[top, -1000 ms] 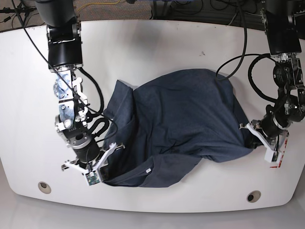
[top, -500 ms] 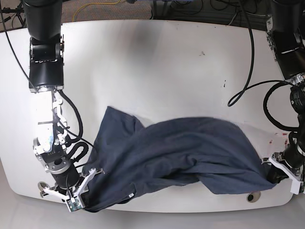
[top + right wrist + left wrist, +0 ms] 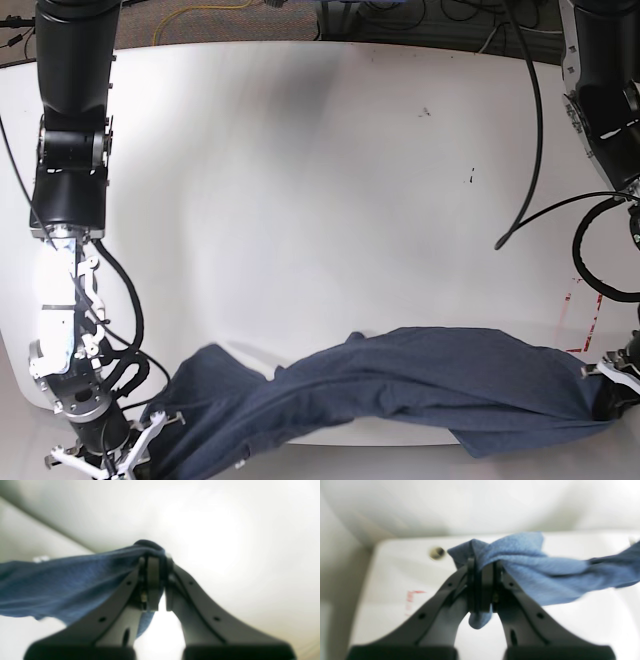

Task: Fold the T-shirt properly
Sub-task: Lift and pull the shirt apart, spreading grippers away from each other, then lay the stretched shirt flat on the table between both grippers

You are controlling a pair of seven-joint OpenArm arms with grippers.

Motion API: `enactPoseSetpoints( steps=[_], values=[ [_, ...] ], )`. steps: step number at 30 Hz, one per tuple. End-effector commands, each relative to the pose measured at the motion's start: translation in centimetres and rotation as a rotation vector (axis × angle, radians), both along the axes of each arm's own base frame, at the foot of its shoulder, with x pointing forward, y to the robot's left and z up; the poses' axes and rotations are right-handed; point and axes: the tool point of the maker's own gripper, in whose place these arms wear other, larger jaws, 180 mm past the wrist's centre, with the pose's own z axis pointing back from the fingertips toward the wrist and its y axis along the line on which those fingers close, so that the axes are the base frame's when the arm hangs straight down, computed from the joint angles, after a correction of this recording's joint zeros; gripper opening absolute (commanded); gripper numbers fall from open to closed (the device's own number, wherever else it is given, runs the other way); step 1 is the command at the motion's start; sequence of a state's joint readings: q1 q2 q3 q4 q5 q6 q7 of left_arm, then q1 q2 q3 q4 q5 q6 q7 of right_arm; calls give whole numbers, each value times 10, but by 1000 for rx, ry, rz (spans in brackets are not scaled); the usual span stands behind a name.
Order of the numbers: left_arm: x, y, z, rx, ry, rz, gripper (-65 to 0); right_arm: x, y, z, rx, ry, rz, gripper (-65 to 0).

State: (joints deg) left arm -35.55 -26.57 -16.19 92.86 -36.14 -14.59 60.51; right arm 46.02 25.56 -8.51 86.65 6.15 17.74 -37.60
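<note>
The white desk fills nearly the whole base view and is bare across its upper and middle stretch. Along the bottom edge of that frame the navy T-shirt stretches in a long, rumpled band from lower left to lower right, partly hanging past the desk's front edge. At lower right, the left gripper is clamped on a bunched corner of fabric, its fingers pressed together over the cloth. At lower left, the right gripper pinches the other end just as tightly. By my read, this is the spread-out step: the shirt is drawn taut between both arms before any fold. Next up calls for carrying it back over the desk and laying it flat, without twisting the band.
</note>
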Motion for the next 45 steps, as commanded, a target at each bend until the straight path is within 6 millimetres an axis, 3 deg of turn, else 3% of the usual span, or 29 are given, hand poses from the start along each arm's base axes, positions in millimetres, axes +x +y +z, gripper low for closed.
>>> enactPoseSetpoints(
  steps=[1, 5, 10, 18, 26, 32, 39, 45],
  values=[
    [-1, 14, 48, 16, -123, 30, -650, 1, -15, 47, -4, -103, -29, -650],
    [-2, 22, 67, 33, -157, 46, -650, 3, -28, 66, -11, -128, -54, -650],
    [4, 29, 72, 5, -155, 56, -650, 9, -41, 82, -3, -135, -85, -650],
    [8, 34, 70, -17, -143, 63, -650, 8, -75, 91, 36, -144, -150, -650],
    [10, 34, 67, -24, -135, 62, -650, 6, -82, 90, 52, -142, -164, -650],
    [10, 33, 62, -26, -126, 60, -650, 6, -82, 64, 50, -96, -165, -650],
    [6, 31, 21, -21, -39, 55, -650, -6, -94, 21, 73, -40, -190, -650],
    [-4, 29, -31, -17, 72, 51, -650, -25, -95, -30, 106, 29, -203, -650]
  ],
)
